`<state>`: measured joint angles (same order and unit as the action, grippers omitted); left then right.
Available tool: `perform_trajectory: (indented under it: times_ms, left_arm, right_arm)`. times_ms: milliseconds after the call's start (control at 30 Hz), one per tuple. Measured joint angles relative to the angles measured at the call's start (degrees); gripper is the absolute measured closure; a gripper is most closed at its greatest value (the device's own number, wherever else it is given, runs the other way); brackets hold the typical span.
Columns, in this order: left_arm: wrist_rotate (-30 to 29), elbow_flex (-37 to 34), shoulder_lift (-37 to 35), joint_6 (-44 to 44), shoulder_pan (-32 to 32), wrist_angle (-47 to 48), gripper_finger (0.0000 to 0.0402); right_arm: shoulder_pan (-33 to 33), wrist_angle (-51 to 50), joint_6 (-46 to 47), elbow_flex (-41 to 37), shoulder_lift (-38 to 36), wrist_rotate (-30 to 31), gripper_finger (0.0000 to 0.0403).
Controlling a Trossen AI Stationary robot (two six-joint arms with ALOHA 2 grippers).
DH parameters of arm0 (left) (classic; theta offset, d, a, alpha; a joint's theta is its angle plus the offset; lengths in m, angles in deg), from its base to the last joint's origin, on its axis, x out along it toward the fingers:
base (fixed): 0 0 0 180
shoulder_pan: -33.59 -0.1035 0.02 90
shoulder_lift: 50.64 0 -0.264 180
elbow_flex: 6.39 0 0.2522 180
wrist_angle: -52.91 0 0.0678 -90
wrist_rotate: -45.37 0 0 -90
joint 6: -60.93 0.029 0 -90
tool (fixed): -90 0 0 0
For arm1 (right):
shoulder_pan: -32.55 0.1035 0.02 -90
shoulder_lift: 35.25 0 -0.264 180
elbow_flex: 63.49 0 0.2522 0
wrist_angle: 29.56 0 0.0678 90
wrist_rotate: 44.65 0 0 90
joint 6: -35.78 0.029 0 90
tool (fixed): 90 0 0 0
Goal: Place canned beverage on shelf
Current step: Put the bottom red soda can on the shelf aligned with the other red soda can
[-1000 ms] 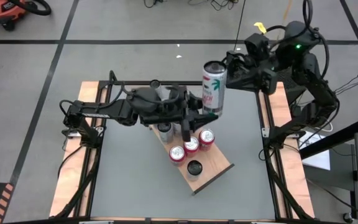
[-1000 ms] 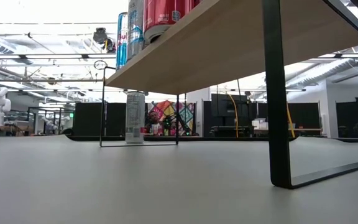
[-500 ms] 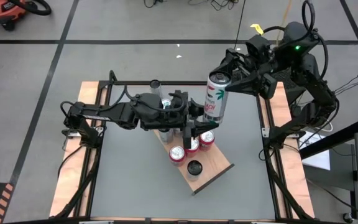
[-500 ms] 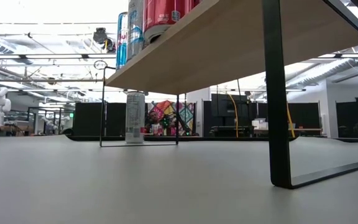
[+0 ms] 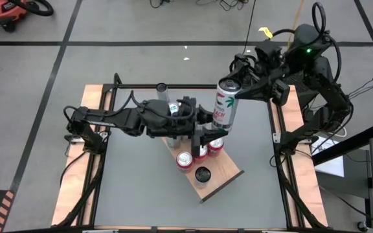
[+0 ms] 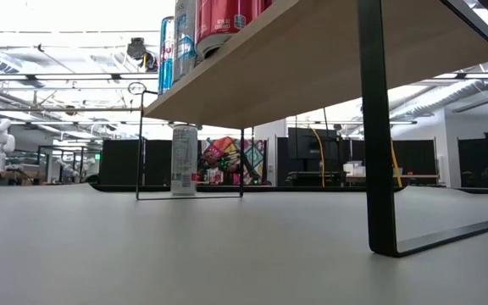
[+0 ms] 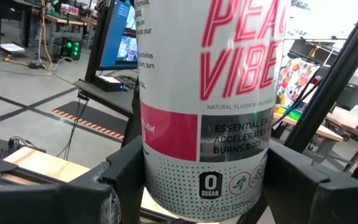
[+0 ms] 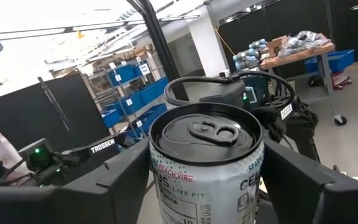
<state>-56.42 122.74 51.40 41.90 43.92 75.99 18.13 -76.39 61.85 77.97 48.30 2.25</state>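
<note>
Tall white can (image 5: 223, 107) held above shelf (image 5: 220, 182), tilted, between both grippers.
High view: left arm stretched across table, left gripper (image 5: 207, 133) clamping can's lower end; right arm reaching in from far right corner, right gripper (image 5: 233, 85) around can's top. Red cans (image 5: 200, 151) and dark can (image 5: 203, 173) stand on board.
Low view: shelf seen from below (image 6: 312, 51), cans on it (image 6: 223, 17); no gripper visible.
Left wrist view: fingers (image 7: 126, 177) pressed on can's base (image 7: 207, 124).
Right wrist view: fingers (image 8: 126, 171) flank can's lid (image 8: 207, 134); contact unclear.
</note>
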Motion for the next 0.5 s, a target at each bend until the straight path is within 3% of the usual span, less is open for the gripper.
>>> perform_trajectory:
  times_ms: [267,500]
  left_arm:
    - [0.3,0.0,0.0,0.3,0.0,0.7,0.0153]
    - [0.3,0.0,0.0,0.0,0.0,0.8,0.0153]
  right_arm:
    - [1.7,0.2,-0.1,0.0,0.5,0.0,0.0123]
    - [1.8,0.3,-0.2,0.0,0.8,0.0,0.0151]
